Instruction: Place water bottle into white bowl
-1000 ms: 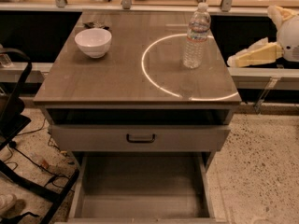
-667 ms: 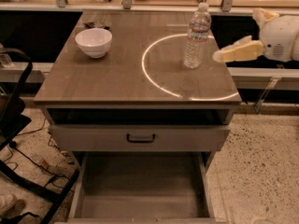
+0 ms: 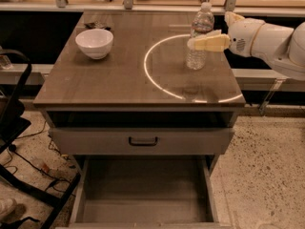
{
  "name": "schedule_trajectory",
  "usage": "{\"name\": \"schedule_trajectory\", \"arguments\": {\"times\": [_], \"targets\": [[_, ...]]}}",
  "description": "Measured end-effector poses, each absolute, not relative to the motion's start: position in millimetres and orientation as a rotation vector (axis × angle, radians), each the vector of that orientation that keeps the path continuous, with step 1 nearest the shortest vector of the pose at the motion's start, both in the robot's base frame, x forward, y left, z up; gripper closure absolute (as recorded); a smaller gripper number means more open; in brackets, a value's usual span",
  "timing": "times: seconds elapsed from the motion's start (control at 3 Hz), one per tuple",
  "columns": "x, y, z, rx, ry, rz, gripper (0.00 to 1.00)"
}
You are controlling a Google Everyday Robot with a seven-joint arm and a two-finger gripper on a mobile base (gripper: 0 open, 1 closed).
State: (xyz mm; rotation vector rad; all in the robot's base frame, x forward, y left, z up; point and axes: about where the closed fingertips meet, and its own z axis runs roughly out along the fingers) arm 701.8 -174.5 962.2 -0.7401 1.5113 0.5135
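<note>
Grasp step: end effector [image 3: 195, 43] against upper part of bottle [image 3: 196, 59], upper right; open; whether starting to close, cannot tell. Next: secure grip, lift, carry to bowl [image 3: 94, 43], upper left.

A test lab is suggested: loose cables [image 3: 28, 163] are strewn on the speckled floor [image 3: 267, 166] beside the left edge of the bench [image 3: 119, 80], a metal rail [image 3: 157, 7] is mounted behind its far edge, and the end effector [image 3: 195, 43] is held near its right edge.

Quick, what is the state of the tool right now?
Tool: at the upper part of the water bottle; open; whether it is starting to close cannot be told.
</note>
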Motion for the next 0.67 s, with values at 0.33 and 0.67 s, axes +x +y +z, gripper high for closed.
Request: {"name": "schedule_trajectory", "arguments": {"times": [0.33, 0.67], "targets": [[721.9, -164.9, 955.6, -0.683, 1.518, 0.563, 0.13], [734.2, -153.0, 948.4, -0.664, 1.509, 0.590, 0.33]]}}
